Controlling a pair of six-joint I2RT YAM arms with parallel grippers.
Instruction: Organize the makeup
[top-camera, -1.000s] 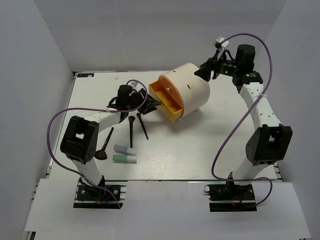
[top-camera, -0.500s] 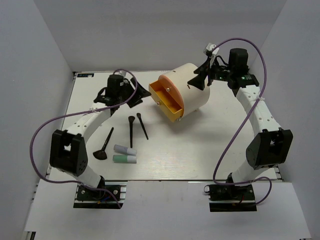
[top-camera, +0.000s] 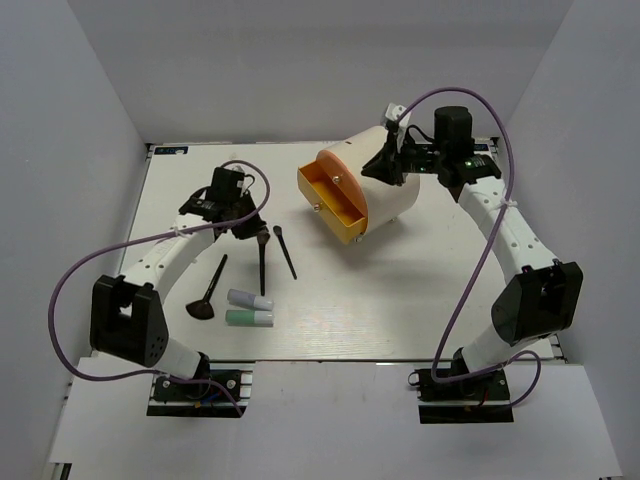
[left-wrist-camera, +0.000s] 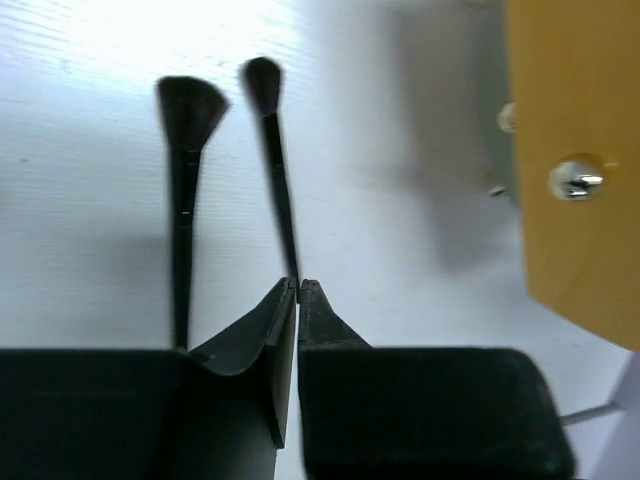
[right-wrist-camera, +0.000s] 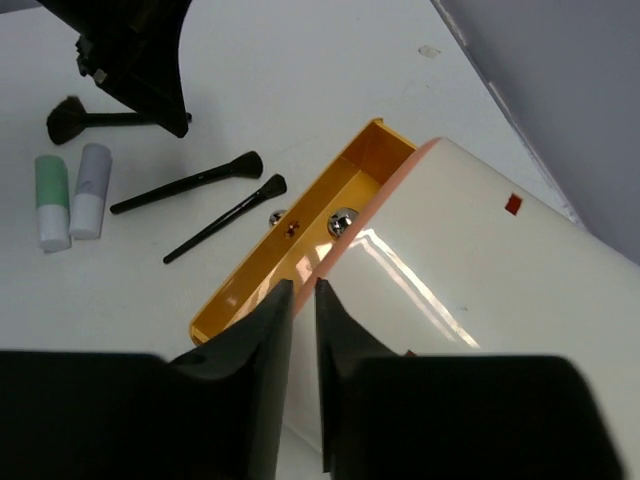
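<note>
Left wrist view: my left fingers (left-wrist-camera: 297, 300) are clenched on nothing, tips over the handle end of the thin brush (left-wrist-camera: 278, 180) on the table (left-wrist-camera: 90, 130). My right fingers (right-wrist-camera: 285, 305), nearly closed and empty, hover above the drum (right-wrist-camera: 470, 270).

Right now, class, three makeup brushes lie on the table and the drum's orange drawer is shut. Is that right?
No. The orange drawer is pulled open, not shut; the top external view shows it sticking out of the cream drum. The three makeup brushes do lie on the table.
</note>
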